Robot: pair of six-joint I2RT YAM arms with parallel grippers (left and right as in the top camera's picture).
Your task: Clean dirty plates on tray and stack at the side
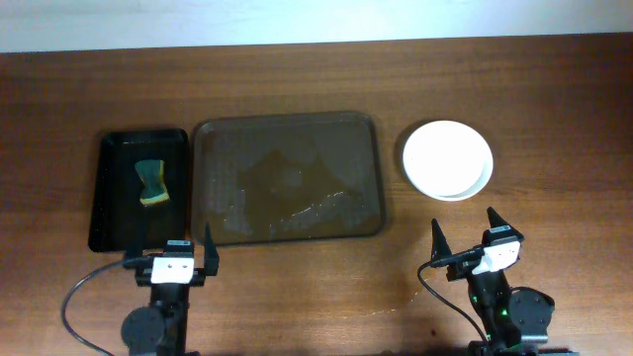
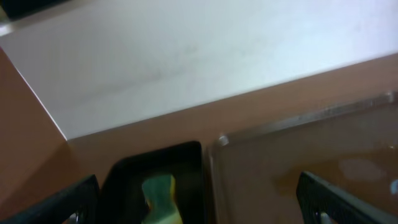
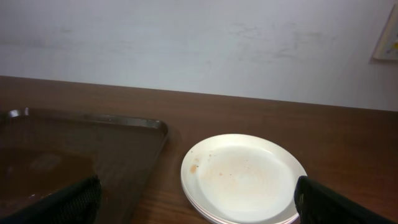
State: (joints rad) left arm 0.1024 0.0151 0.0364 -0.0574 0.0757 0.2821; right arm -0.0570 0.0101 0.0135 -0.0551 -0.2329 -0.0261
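Seen from above, the big brown tray [image 1: 287,133] is lying flat on the table [image 1: 564,89], its long side running left to right. Only shiny wet marks are showing on it. Just to its left, the small black tray [image 1: 117,213] is holding a yellow and green sponge [image 1: 151,183], and its long side is running front to back. The white plates [image 1: 448,158] are sitting in a stack on the table, to the right of the big tray and apart from it. The left gripper [image 1: 171,250] and the right gripper [image 1: 466,229] are both spread wide and holding nothing.

In the left wrist view, the sponge is lying inside the black tray, with the big tray beside it. The fingers [image 2: 339,202] are standing far apart.

In the right wrist view, the plates are lying flat, and tiny brown specks are showing on the top one. The fingers [image 3: 62,202] are standing far apart, touching nothing.
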